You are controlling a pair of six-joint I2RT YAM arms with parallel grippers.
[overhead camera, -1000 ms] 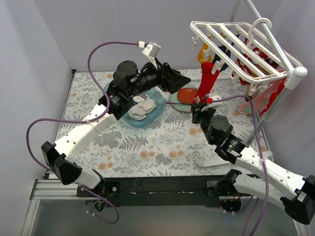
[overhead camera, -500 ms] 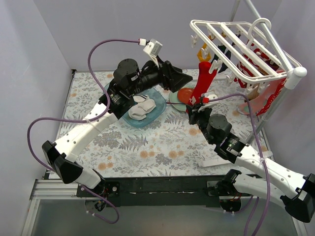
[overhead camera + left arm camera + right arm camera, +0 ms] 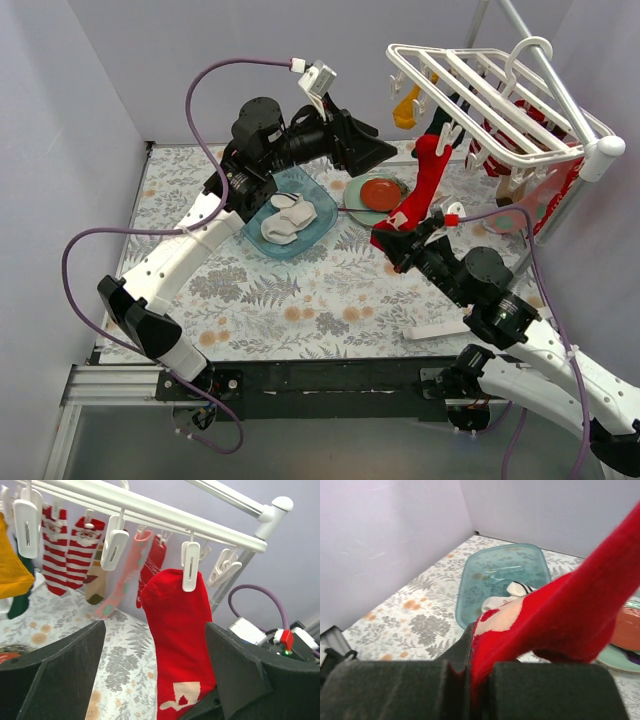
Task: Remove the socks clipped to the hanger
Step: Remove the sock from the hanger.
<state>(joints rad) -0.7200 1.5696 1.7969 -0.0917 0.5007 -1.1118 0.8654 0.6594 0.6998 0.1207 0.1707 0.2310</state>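
Soft, even light fills all 3 views, leaving only faint shadows on the table [image 3: 300, 300]. In the right wrist view the red sock [image 3: 570, 605] and the dark fingers [image 3: 385, 690] nearest the lens are blurred.

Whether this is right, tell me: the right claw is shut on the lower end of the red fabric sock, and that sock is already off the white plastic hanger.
Not off: in the left wrist view a white clip pins the red fabric sock by its top to the white plastic hanger. The right claw is indeed shut on its lower end.
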